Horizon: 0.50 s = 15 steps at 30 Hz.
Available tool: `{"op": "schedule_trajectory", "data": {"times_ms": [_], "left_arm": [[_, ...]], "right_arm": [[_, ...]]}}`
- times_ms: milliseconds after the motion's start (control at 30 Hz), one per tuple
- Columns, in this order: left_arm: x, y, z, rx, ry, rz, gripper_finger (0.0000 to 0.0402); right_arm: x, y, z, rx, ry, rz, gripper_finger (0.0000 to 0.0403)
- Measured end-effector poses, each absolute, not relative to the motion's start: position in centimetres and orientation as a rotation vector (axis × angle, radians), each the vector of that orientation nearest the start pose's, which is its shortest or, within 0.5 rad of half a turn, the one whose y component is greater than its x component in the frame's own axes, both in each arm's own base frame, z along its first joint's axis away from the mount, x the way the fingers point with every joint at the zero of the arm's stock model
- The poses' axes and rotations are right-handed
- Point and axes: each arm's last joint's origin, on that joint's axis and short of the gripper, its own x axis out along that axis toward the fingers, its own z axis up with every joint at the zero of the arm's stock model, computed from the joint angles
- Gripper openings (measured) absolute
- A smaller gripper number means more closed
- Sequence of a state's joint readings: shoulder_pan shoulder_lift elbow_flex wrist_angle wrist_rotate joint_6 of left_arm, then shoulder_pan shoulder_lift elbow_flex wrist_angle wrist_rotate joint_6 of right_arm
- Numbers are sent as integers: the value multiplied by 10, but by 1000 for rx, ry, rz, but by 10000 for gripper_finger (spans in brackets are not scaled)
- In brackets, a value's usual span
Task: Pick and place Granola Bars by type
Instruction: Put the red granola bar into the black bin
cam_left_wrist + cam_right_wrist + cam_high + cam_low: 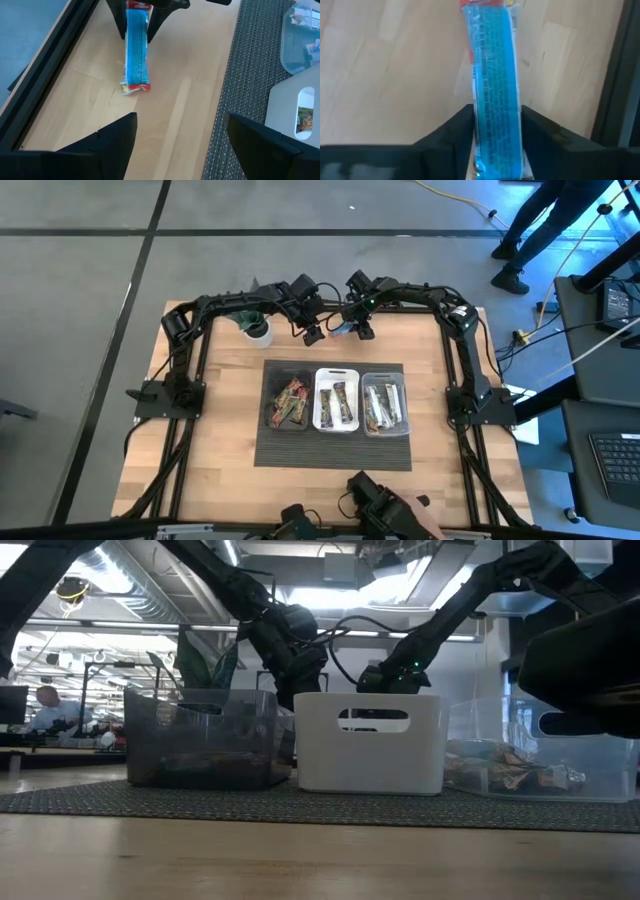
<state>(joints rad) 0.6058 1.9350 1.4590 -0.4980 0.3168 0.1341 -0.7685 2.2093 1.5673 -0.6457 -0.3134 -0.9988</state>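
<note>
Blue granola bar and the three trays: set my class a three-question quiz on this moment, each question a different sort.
1. True or false: the right gripper is closing on the blue granola bar.
2. The left gripper is: A open, B shut on a bar.
3. Fill in: between the black tray and the clear tray sits the ___ tray.

Key: 1 true; 2 A; 3 white.

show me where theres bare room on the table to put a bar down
Bare wood lies in front of the dark woven mat and beside it, left and right. Behind the mat it is crowded: both grippers, the right gripper closing on a blue wrapped granola bar, and a white potted plant.
</note>
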Motion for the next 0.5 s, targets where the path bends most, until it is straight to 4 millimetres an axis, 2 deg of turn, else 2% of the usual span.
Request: {"op": "schedule_trajectory", "data": {"times_ms": [167, 300, 400, 500], "left_arm": [[347, 224, 212, -304, 889, 198, 294], [347, 222, 214, -293, 890, 194, 294], [343, 220, 224, -287, 883, 200, 294], [337, 220, 237, -279, 857, 211, 294]], "right_arm": [[319, -296, 125, -188, 1148, 174, 123], [318, -295, 129, -188, 1154, 171, 118], [317, -293, 137, -170, 1171, 162, 124], [319, -295, 156, -163, 1116, 128, 123]]}}
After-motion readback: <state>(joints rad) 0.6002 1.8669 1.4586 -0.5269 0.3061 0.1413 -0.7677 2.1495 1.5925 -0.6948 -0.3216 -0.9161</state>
